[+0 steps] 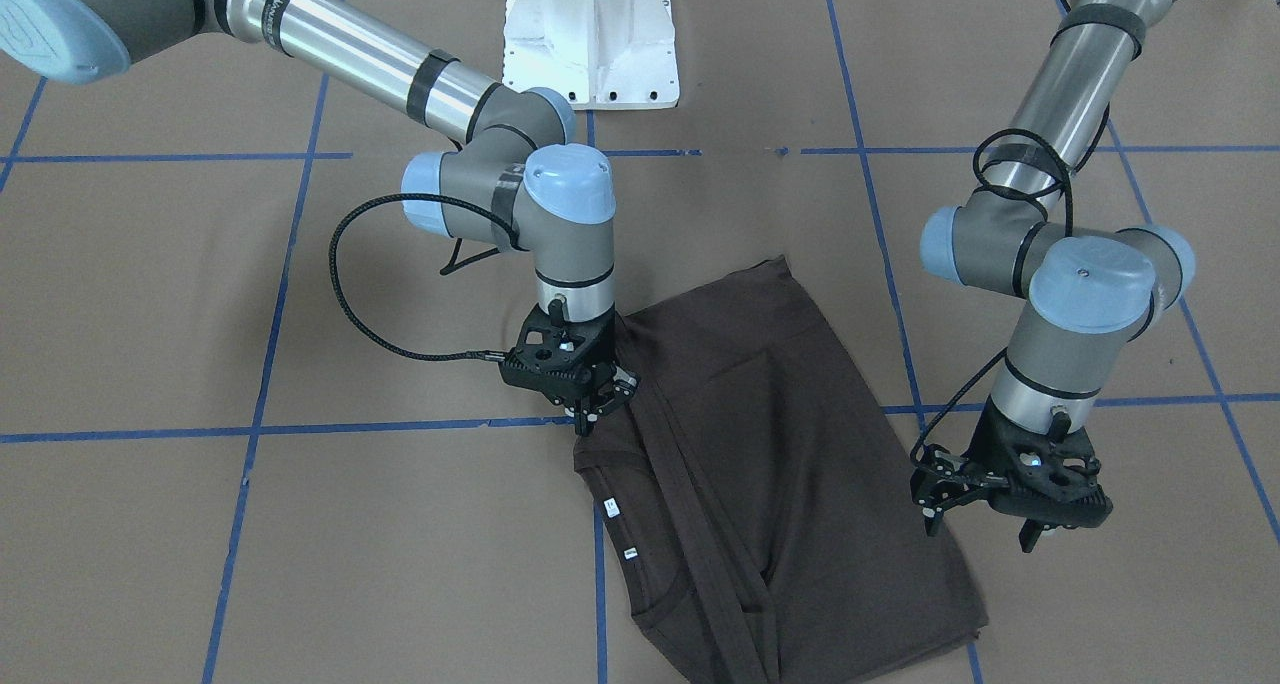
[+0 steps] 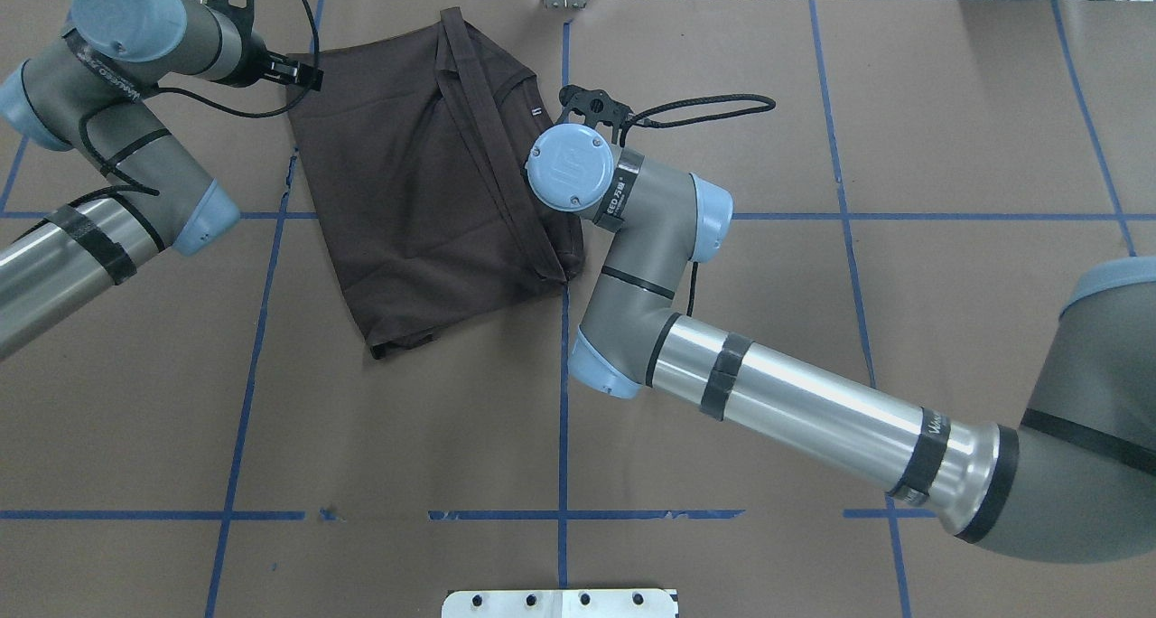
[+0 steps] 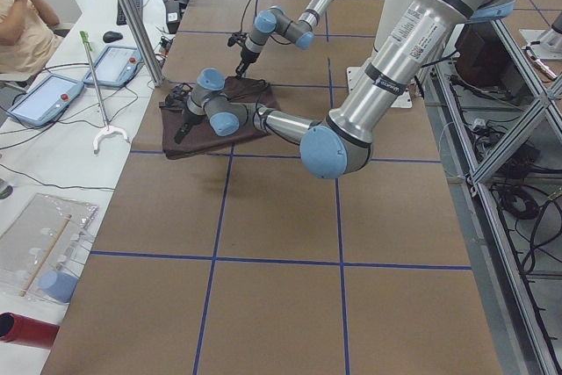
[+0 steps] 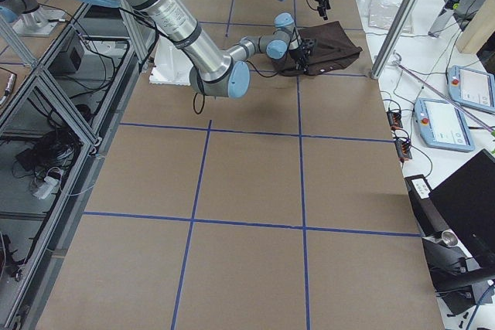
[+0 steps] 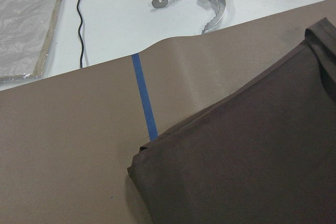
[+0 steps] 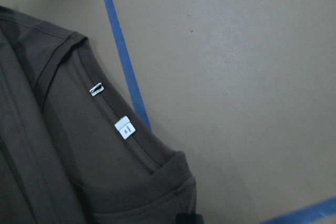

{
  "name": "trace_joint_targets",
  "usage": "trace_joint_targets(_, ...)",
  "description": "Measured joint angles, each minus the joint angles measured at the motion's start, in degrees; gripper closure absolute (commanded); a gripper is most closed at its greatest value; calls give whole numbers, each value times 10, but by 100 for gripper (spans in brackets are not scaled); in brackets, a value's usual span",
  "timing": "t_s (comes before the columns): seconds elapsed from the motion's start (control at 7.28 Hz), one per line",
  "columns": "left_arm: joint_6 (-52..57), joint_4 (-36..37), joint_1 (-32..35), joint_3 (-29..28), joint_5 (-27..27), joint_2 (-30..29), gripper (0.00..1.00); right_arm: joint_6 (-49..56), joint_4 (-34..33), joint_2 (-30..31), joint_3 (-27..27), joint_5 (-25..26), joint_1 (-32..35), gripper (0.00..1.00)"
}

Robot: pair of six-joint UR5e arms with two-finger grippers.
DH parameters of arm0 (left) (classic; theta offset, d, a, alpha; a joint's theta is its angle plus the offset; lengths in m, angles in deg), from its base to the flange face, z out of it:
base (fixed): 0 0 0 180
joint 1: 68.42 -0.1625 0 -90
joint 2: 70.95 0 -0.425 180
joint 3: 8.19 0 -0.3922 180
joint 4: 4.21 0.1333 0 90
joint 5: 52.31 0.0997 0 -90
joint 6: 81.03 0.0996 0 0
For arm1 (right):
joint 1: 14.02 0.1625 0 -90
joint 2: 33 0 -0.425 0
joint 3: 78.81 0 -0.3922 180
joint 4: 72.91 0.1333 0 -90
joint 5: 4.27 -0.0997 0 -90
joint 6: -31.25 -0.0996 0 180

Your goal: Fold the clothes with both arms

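Front-facing view, lower centre: the dark brown T-shirt [image 1: 790, 444] lies folded lengthwise on the brown table [image 1: 200, 314], with 2 white labels [image 1: 611, 507] showing at its lower left. Left of centre, the right gripper [image 1: 585, 419] points down at the shirt's left edge, fingers pressed together; whether it pinches cloth, I can't tell. Lower right, the left gripper [image 1: 980, 529] hovers just beside the shirt's right edge, fingers spread wide, holding nothing.
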Motion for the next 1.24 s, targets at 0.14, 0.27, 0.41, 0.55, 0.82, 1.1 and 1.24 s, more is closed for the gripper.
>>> trace_joint_targets(0.14,0,0,-1,2,0,0,0,-3,-11,62,-85,8,-19,100)
trace_joint_targets(0.27,0,0,-1,6,0,-1,0,-5,-16,135,-173,26,-46,100)
trace_joint_targets(0.41,0,1,-2,9,-1,-1,0,-5,-18,206,-252,42,-71,100)
trace_joint_targets(0.55,0,1,-2,11,-1,-2,0,-6,-19,270,-316,56,-94,100)
trace_joint_targets(0.82,-1,1,-3,14,-1,-2,0,-6,-18,363,-392,79,-128,99)
trace_joint_targets(1.1,-1,2,-4,15,-1,-2,0,-4,-18,397,-417,84,-139,0)
trace_joint_targets(1.24,-1,2,-4,16,-1,-2,0,1,-18,400,-419,84,-141,0)
